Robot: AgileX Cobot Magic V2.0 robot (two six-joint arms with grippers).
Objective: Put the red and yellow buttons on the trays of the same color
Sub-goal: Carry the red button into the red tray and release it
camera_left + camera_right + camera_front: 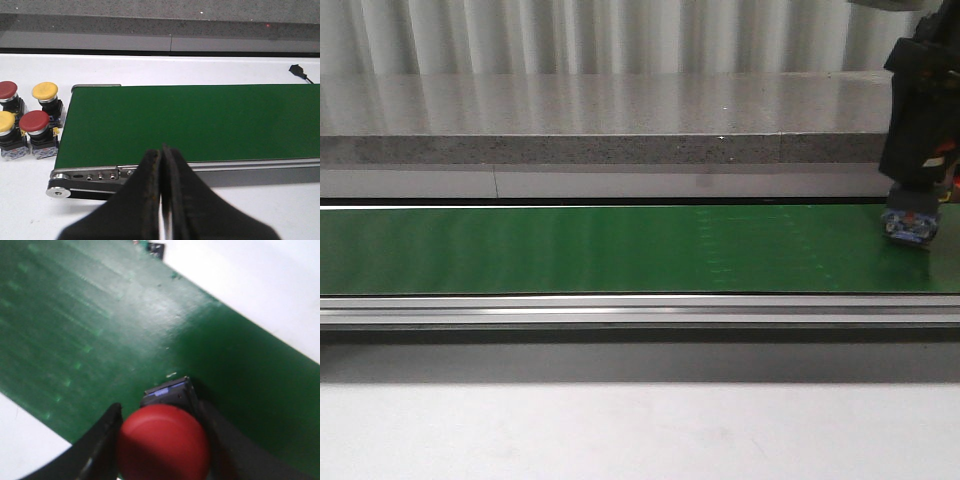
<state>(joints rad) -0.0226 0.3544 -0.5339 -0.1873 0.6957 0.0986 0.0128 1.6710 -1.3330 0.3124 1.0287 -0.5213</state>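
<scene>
Closest to me, my left pincer [161, 200] hangs shut on nothing, its two dark fingers pressed together just in front of the near rail of the green belt [190, 122]. Off the belt's end, on the white surface [150, 70], four buttons stand in a tight cluster: a red button [34, 121] and a yellow one [6, 122] nearer, then a second yellow button [45, 91] and a second red one [8, 90] behind them. I judge all four as still waiting to be sorted.

Further along, my right pincer [160, 440] is clamped on a red-capped button [162, 442], one finger on each side of its body, with the red cap facing the wrist camera. In the front view that same button's blue-and-clear base [910, 222] sits low over the belt at its far right end; I cannot tell whether it touches the belt or hangs just above it.

No tray of either colour shows in any of my three views (they may simply lie outside the frames), so I cannot confirm a single button delivered. My reading is that the job is at an early stage: one red button in hand, four more beside the belt. Beyond the belt there is a grey stone ledge [600, 130].
</scene>
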